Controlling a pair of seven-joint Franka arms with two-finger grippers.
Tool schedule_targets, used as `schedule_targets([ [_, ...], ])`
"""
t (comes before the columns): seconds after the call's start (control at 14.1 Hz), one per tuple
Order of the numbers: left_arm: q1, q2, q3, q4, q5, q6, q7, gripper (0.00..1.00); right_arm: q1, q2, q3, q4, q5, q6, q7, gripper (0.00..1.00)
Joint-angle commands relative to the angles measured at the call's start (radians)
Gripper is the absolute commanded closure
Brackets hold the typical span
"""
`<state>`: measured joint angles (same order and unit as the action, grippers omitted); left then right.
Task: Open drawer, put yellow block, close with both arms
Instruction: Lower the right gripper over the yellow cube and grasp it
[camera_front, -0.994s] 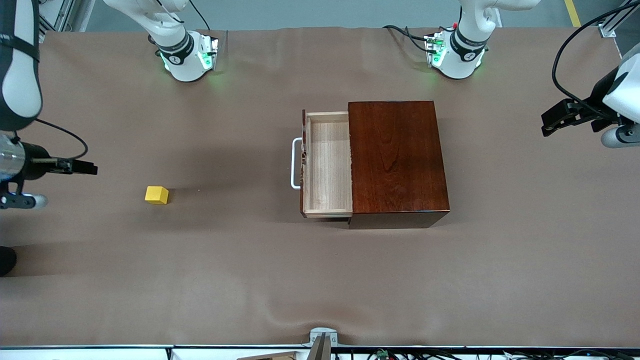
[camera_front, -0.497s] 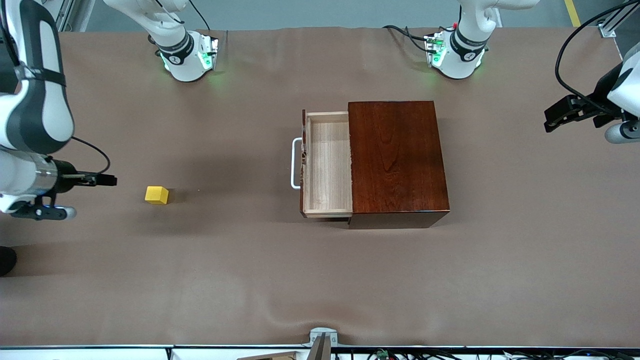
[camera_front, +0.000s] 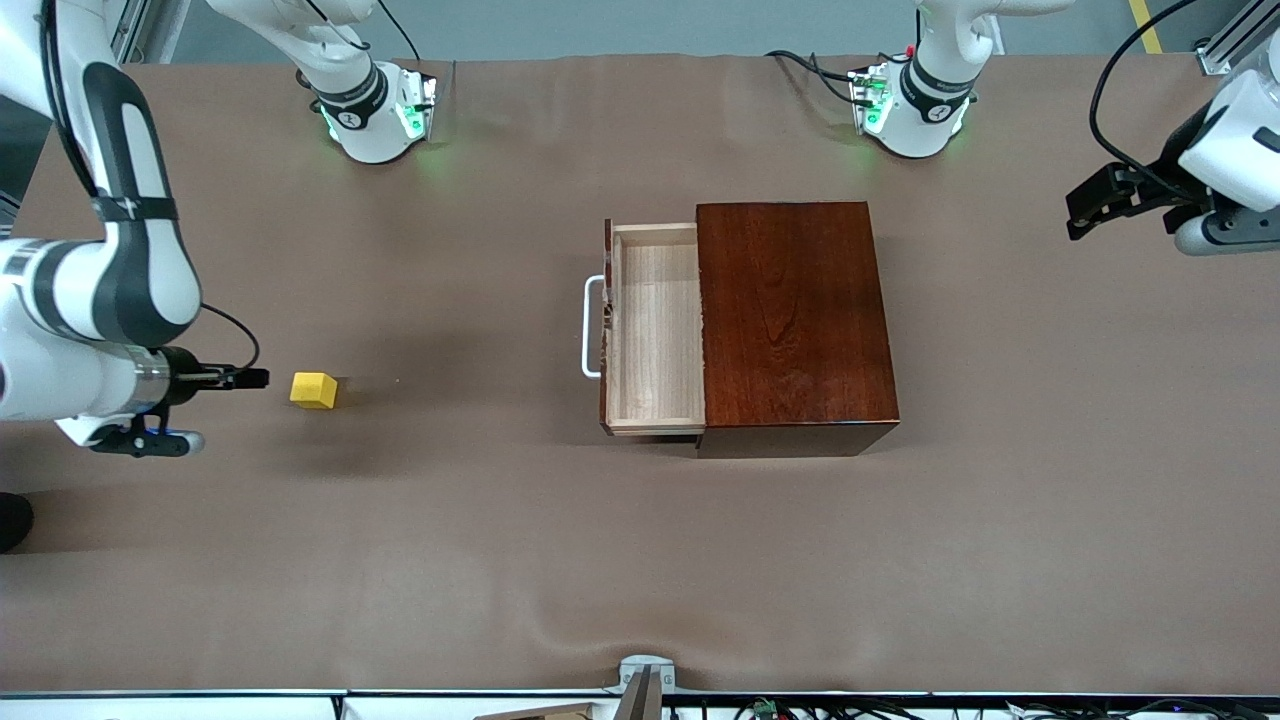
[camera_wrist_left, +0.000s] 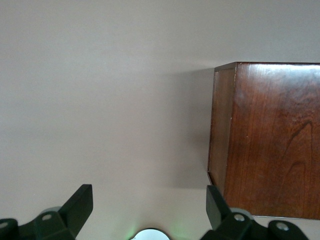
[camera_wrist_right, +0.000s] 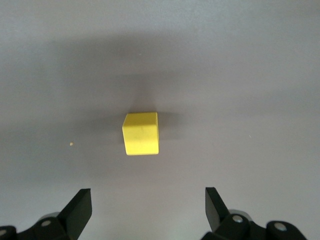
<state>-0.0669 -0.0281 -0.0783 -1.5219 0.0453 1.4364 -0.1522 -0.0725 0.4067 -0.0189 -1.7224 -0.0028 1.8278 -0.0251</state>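
Observation:
The yellow block (camera_front: 313, 390) lies on the brown table toward the right arm's end, apart from the drawer. The pale wooden drawer (camera_front: 655, 330) stands pulled out of the dark reddish-brown box (camera_front: 795, 315), empty, with its white handle (camera_front: 592, 327) facing the block. My right gripper (camera_front: 255, 378) is coming down toward the block, still well above the table, open. In the right wrist view the block (camera_wrist_right: 141, 133) lies ahead of the open right gripper (camera_wrist_right: 148, 207), untouched. My left gripper (camera_front: 1085, 210) hangs open over the table's left-arm end, with the box (camera_wrist_left: 272, 140) ahead of the gripper (camera_wrist_left: 150, 205).
Both arm bases (camera_front: 375, 115) (camera_front: 915, 105) glow green along the table's edge farthest from the front camera. The brown table cover (camera_front: 640, 560) is slightly wrinkled. A small metal bracket (camera_front: 645, 675) sits at the edge nearest the front camera.
My right arm has swung in from its end of the table, bringing its gripper closer to the yellow block. My left gripper has drifted slightly toward the bases' edge. Block and drawer have not moved.

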Motion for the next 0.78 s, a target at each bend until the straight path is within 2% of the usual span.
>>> schedule_targets([
  [0.0, 0.012, -0.027, -0.012, -0.034, -0.012, 0.018, 0.016, 0.0, 0.007, -0.022, 0.0, -0.129, 0.007, 0.135, -0.001, 0.0],
  [0.21, 0.013, -0.027, -0.012, -0.03, -0.012, 0.015, 0.017, 0.0, 0.011, -0.019, 0.0, -0.181, 0.007, 0.197, -0.001, 0.0],
  [0.43, 0.015, -0.032, -0.012, -0.03, -0.013, 0.006, 0.017, 0.0, 0.016, -0.019, 0.0, -0.258, 0.007, 0.321, -0.004, 0.0],
  [0.71, 0.016, -0.032, -0.012, -0.027, -0.013, -0.002, 0.016, 0.0, 0.033, -0.003, 0.0, -0.279, 0.007, 0.384, -0.007, 0.0],
])
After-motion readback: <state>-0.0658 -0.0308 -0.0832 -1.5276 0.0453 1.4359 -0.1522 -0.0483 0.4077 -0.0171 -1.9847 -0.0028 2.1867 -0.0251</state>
